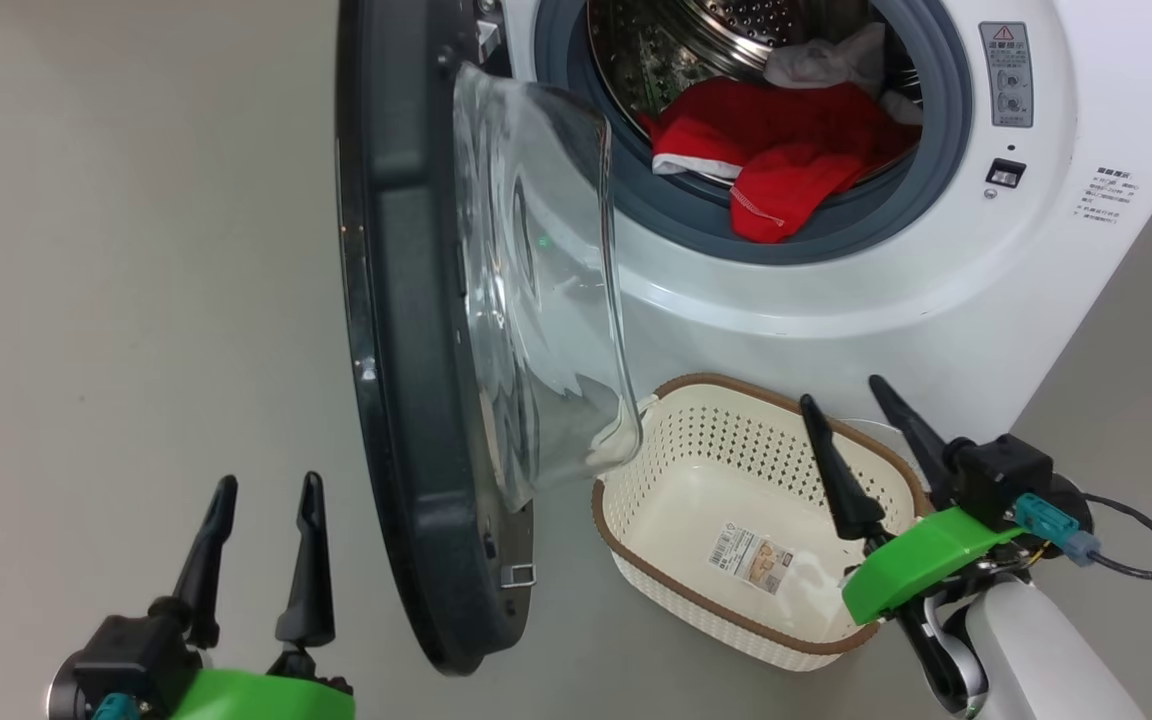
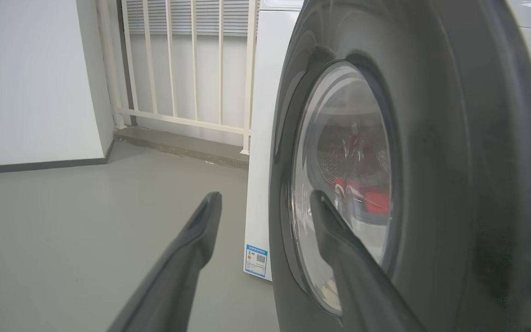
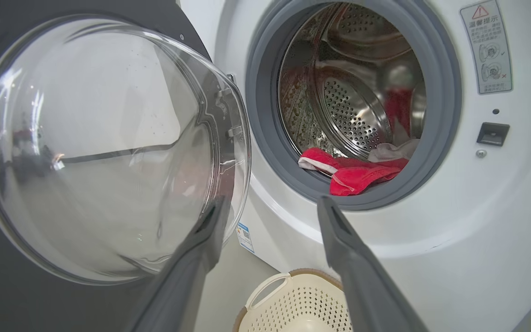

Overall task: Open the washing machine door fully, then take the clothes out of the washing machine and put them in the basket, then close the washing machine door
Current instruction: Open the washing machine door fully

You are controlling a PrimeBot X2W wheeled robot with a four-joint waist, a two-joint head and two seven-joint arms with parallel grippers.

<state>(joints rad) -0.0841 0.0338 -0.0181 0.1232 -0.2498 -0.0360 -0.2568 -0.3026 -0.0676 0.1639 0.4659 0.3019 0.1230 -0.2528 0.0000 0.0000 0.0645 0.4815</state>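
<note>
The clothes [image 1: 781,160] lie in the mouth of the washing machine [image 1: 836,310], not yet touched. Right gripper [image 1: 842,392]: fingers spread wide, nothing between them, poised above the basket [image 1: 604,520] and aimed at the drum opening. Left gripper [image 1: 269,482]: likewise wide and empty, just outside the washing machine door [image 1: 406,350], which stands swung out, edge-on in the head view.

The red garments are heaped at the front of the drum [image 3: 353,110], one fold draped over the grey rubber ring [image 3: 265,138]. A whitish cloth [image 1: 826,60] sits behind them. Judgement: soft, light and limp, likely to trail or snag on the ring. The overhanging red fold offers the best purchase, pinched through a bunched thickness.

The basket, on the floor below the opening, contains a paper label [image 1: 751,560] and no laundry.
</note>
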